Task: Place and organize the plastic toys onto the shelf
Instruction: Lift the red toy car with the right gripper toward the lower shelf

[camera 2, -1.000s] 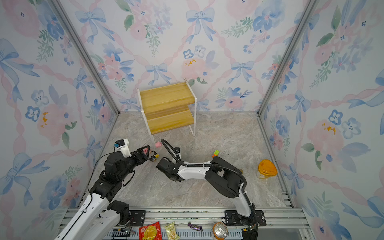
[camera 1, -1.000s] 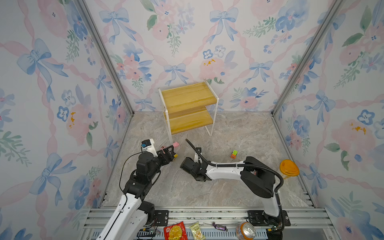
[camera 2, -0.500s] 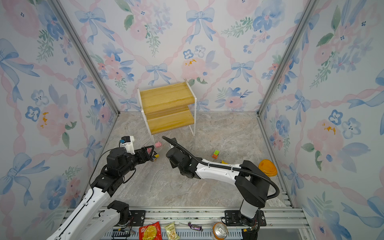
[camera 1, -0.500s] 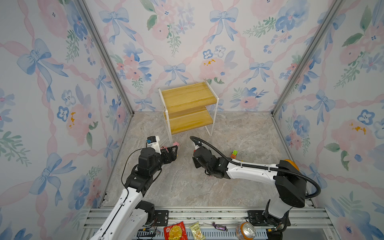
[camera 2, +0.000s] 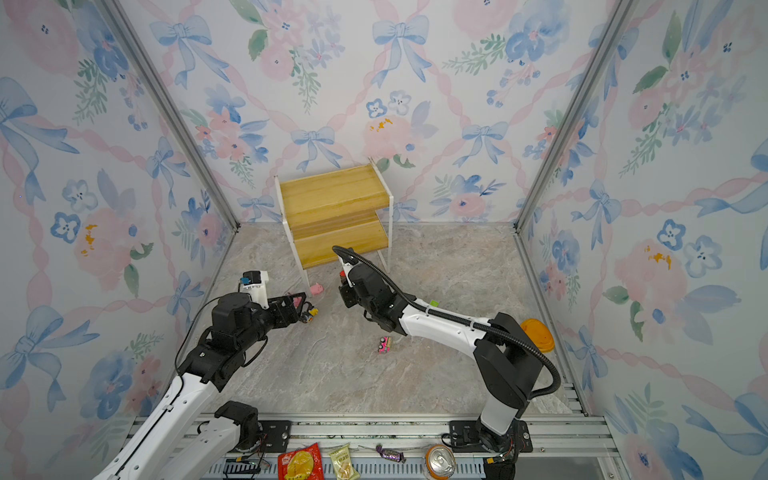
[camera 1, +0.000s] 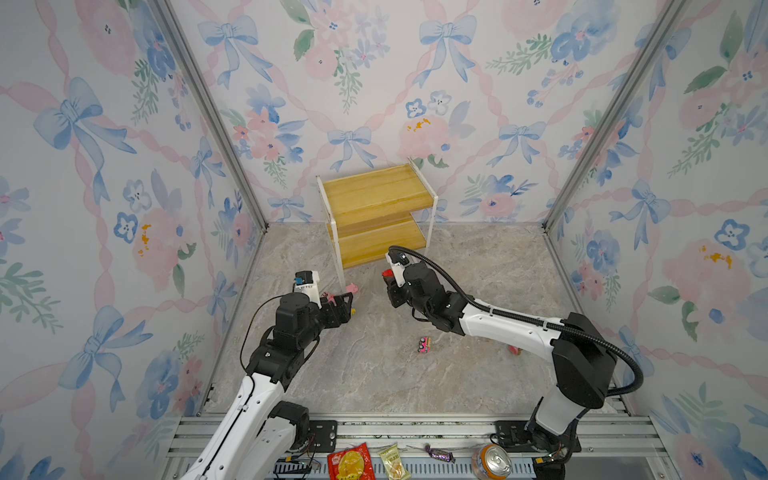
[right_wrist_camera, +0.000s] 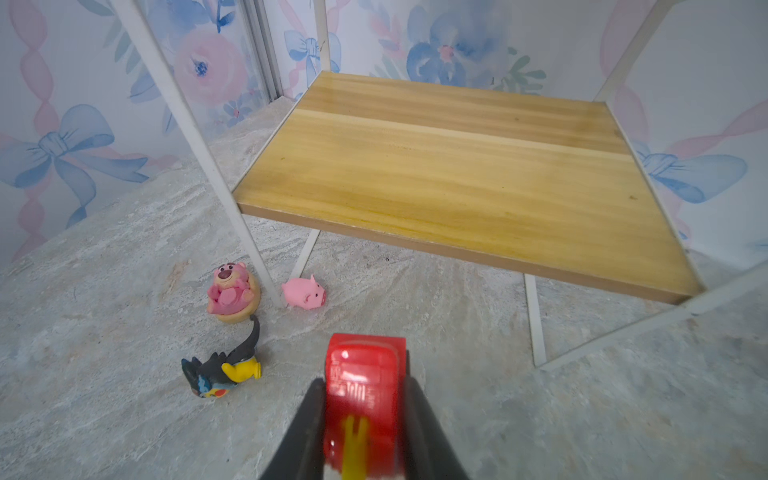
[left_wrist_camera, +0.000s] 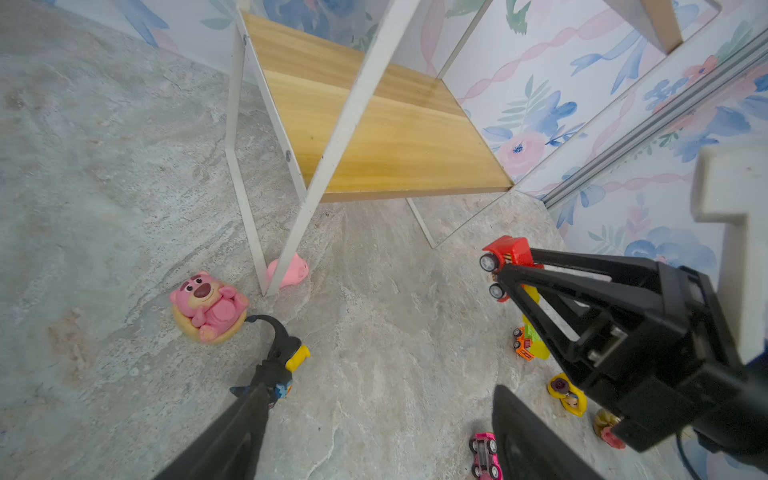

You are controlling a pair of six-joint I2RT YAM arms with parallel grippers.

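Floor (camera 1: 374,374): grey marbled, walled in by floral panels; most toys lie scattered on it.
Shelf (camera 1: 374,191): two wooden boards in a white frame, at the back wall, middle.
Right gripper (right_wrist_camera: 363,388): clenched on the red car, reaching toward the front of the shelf.
Left gripper (left_wrist_camera: 380,390): fingers spread wide, nothing between them, aimed at the floor by the shelf's front left leg.
Can (camera 1: 490,461): on the near rail, outside the floor.
Packets (camera 1: 351,463): two foil ones on the same rail, left of the can, with a wrapped candy (camera 1: 438,453) between them and it.
Orange lid (camera 2: 536,330): by the right wall, behind the right arm.
Bear (left_wrist_camera: 208,305): pink, on a tan round base, just beside the front left leg, on its outer side.
Red car (left_wrist_camera: 507,249): pinched by its sides, off the floor, just in front of the lower board.
Black-yellow figure (right_wrist_camera: 224,370): on its side, near the bear; one left finger overlaps it in the left wrist view, contact unclear.
Pig (right_wrist_camera: 305,293): pink, just beside the same leg, on its inner side.
Pink car (camera 1: 424,345): open floor, well apart from the shelf, near the right forearm.
Green-orange car (left_wrist_camera: 528,345): floor, partly hidden behind the right gripper.
Yellow-haired figure (left_wrist_camera: 567,395): lying near that car.
Doll (left_wrist_camera: 609,430): beside it, mostly hidden.
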